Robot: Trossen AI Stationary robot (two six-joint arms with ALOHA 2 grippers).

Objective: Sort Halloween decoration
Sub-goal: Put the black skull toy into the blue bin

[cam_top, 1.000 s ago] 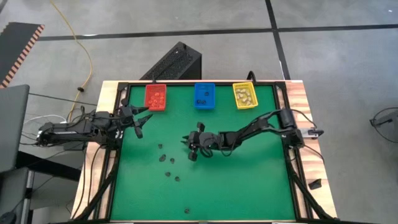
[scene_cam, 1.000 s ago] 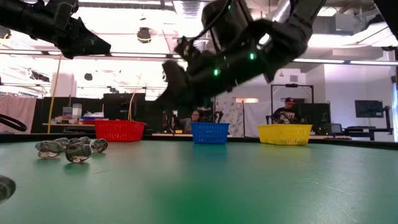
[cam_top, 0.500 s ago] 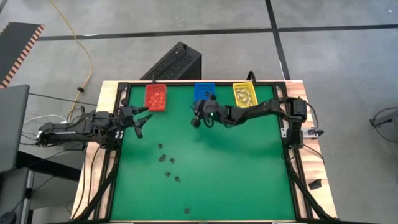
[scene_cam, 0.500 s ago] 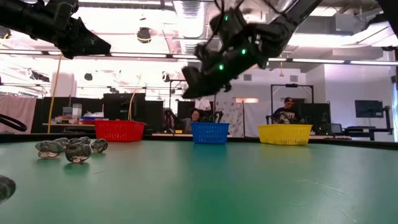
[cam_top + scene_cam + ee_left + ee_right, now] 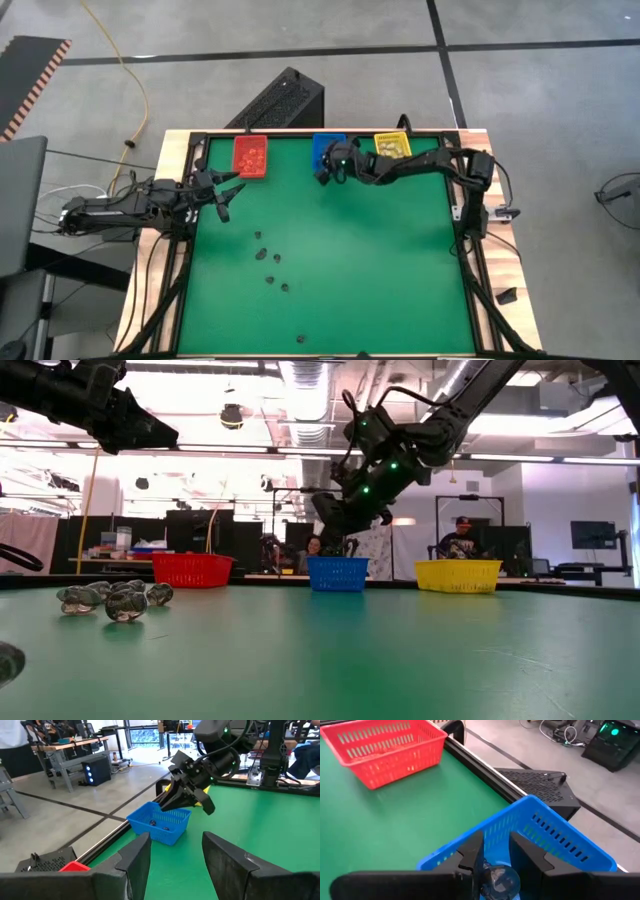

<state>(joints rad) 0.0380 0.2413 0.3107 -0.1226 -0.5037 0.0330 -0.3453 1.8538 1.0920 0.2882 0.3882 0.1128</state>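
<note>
Above the blue bin [image 5: 327, 153], my right pincer [image 5: 494, 854] grips one dark trinket [image 5: 498, 879], ready to drop. All three bins hold pieces; several trinkets [image 5: 268, 262] remain on the bench [image 5: 380, 270]. My left pincer [image 5: 222, 192] waits open.

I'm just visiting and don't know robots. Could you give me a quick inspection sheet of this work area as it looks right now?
Surface: green table mat, wooden edges.
Job's things: about eight small dark trinkets loose on the mat; red bin, blue bin and yellow bin in a row along the far edge.
Clutter: nothing seen.
Grippers: right gripper above the blue bin, shut on a small clear-looking trinket; left gripper open, empty, waiting at the mat's left edge.
Cables: yellow cord on the floor.
Surroundings: grey floor, black box behind the table; people seated at desks beyond.
</note>
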